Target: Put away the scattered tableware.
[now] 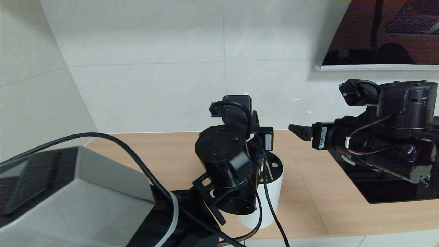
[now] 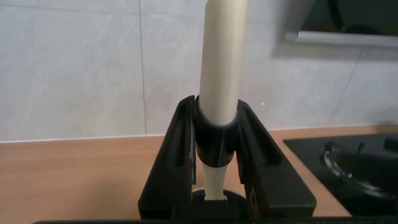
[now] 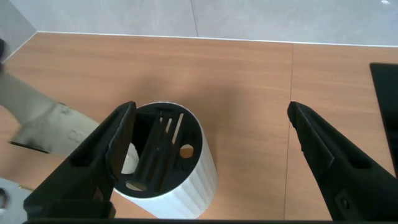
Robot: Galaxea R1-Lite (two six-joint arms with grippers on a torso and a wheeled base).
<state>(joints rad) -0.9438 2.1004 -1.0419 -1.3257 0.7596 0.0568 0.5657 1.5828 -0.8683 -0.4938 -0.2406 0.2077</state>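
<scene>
A white ribbed utensil holder (image 3: 177, 180) with a black slotted insert stands on the wooden counter (image 1: 308, 192); in the head view the holder (image 1: 272, 195) sits under my left arm. My left gripper (image 2: 214, 127) is shut on a cream-coloured utensil handle (image 2: 221, 56) with a black collar, held upright. In the right wrist view a cream utensil (image 3: 40, 118) slants down at the holder's rim; whether its end is inside I cannot tell. My right gripper (image 3: 211, 155) hangs open to the right of the holder, its fingers wide apart. In the head view the right gripper (image 1: 300, 132) hovers right of the left wrist.
A black cooktop (image 1: 377, 192) lies on the counter's right side, with a dark range hood (image 1: 380, 37) on the tiled wall above it. The counter's front edge runs close below the holder. Bare wood stretches between the holder and the cooktop.
</scene>
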